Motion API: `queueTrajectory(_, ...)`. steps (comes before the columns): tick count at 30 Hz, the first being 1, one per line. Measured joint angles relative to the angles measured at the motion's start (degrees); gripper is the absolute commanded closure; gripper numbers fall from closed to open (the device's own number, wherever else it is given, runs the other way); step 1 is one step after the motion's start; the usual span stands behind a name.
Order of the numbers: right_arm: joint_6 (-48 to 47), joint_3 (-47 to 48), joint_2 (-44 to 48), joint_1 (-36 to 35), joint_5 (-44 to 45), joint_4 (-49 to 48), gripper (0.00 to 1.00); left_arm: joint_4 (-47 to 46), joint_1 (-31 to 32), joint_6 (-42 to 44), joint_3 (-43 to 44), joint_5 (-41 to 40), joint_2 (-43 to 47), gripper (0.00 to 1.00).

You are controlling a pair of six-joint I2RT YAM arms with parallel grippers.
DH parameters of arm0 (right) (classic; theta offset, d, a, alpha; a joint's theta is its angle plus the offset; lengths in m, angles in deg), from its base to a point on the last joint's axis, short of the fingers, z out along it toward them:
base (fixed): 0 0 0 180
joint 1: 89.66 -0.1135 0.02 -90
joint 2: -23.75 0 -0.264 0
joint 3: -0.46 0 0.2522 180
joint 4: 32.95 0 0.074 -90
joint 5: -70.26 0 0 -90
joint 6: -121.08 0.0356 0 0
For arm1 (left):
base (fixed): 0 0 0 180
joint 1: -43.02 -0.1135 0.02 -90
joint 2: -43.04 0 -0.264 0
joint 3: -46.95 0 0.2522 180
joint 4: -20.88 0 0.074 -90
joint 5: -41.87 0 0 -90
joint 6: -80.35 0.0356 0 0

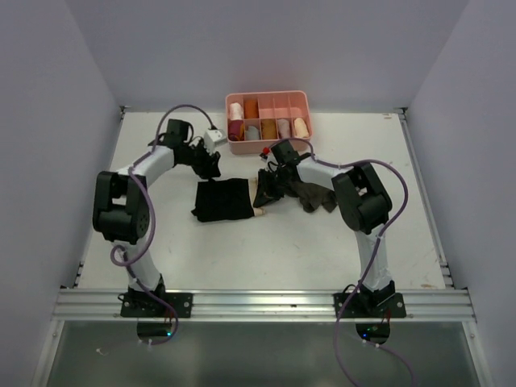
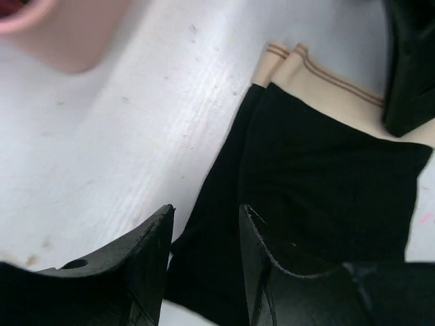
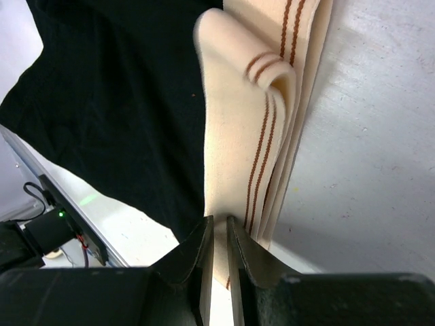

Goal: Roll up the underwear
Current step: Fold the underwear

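- Find the underwear (image 1: 222, 200) spread flat at the middle of the tabletop (image 1: 322, 250), between the two arms, with the black body toward the left arm and the beige waistband (image 3: 251, 136) toward the right.
- See the right end effector (image 3: 219, 227) closed almost fully on a doubled-over fold of that waistband, with the striped band curled over above the jaws.
- See the left end effector (image 2: 205, 217) parted over the black cloth's edge on the left arm's side, gripping nothing.
- Judge the step as starting the roll from the waistband end: turn the pinched fold onto the black cloth in a tight, even first turn, without dragging the whole garment.
- Press the left fingers onto the black edge as an anchor, to stop sliding or bunching.
- Steer clear of the olive-brown garment (image 1: 316, 196) just beside the waistband, and of the pink compartment tray (image 1: 268, 121) at the far edge.
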Motion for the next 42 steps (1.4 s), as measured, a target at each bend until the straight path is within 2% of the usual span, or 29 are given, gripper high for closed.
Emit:
queueTrajectory(6, -0.1, -0.5, 0.3, 0.0, 0.0, -0.6, 0.82, 9.8, -5.6, 0.2, 3.3, 11.7, 8.7, 0.55)
queueTrajectory(9, 0.2, -1.5, 0.7, 0.0, 0.0, -1.8, 0.82, 11.8, -4.9, -0.7, -1.9, 18.6, 10.8, 0.57)
queueTrajectory(12, 0.5, -2.3, 1.1, 0.0, -0.1, -2.9, 0.82, 13.1, -3.8, -3.1, -10.1, 22.6, 9.0, 0.6)
queueTrajectory(16, 0.7, -2.9, 1.2, 0.1, -0.5, -3.8, 0.82, 12.5, -3.9, -8.3, -16.7, 22.7, 4.6, 0.62)
queueTrajectory(21, 0.7, -3.1, 1.3, 0.1, -0.5, -4.0, 0.83, 11.0, -7.3, -14.3, -18.2, 22.2, 1.4, 0.63)
queueTrajectory(23, 0.7, -3.1, 1.3, 0.1, -0.5, -4.0, 0.84, 12.3, -8.3, -13.1, -17.7, 22.9, 1.0, 0.6)
queueTrajectory(27, 0.6, -3.1, 1.3, 0.1, -0.5, -3.9, 0.86, 21.1, -8.9, -3.6, -13.8, 24.2, 0.9, 0.55)
queueTrajectory(30, 0.3, -3.4, 2.0, 0.1, -0.6, -3.6, 0.81, 27.2, -9.6, 2.0, -8.3, 24.9, 1.1, 0.53)
queueTrajectory(36, 0.2, -3.5, 5.3, 0.0, -2.2, -2.5, 0.7, 25.9, -16.1, 0.5, -1.9, 19.7, 2.3, 0.52)
queueTrajectory(39, 0.2, -0.6, 7.0, 0.0, -3.1, -1.2, 0.68, 25.6, -16.8, -0.2, -1.6, 17.1, 2.0, 0.52)
queueTrajectory(42, 0.0, 3.7, 7.0, 0.0, -3.4, -1.2, 0.67, 26.1, -16.3, -0.1, -1.7, 16.5, 0.6, 0.45)
